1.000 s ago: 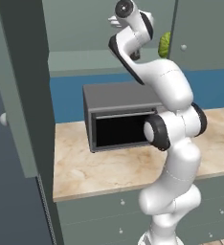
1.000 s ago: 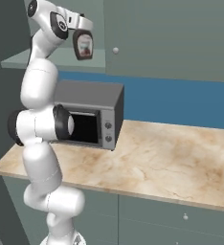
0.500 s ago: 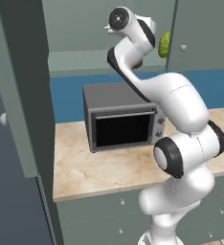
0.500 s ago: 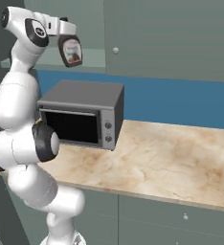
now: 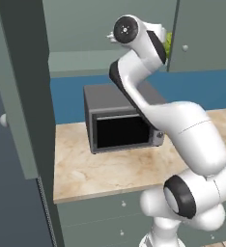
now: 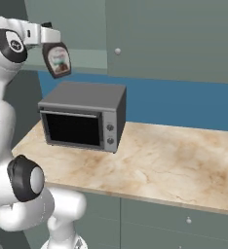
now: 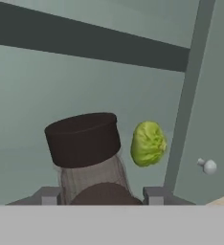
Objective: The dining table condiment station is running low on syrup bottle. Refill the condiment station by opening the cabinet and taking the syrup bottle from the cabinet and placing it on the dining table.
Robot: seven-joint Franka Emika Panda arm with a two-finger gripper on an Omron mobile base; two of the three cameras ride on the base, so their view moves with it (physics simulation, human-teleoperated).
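My gripper (image 6: 48,38) is shut on the syrup bottle (image 6: 57,59), a small dark brown bottle with a label, which hangs tilted in the air above the left end of the microwave (image 6: 83,116). In the hand view the bottle's dark cap (image 7: 83,139) stands between my fingertips (image 7: 50,195) and points at the cabinet (image 7: 85,91), whose inside is open. The cabinet's open door (image 5: 19,87) stands at the left in the left base view, where my arm's wrist (image 5: 127,30) is raised in front of the shelf. The dining table is out of view.
A green round thing (image 7: 148,142) lies in the cabinet beside a shut door with a pale knob (image 7: 208,166). The dark grey microwave (image 5: 120,120) sits on a marble counter (image 6: 174,160) with drawers (image 6: 184,219) under it, in front of a blue wall.
The bottle has moved left and a little down in the right base view, away from the cabinet, still in my grip. My elbow has swung out to the right.
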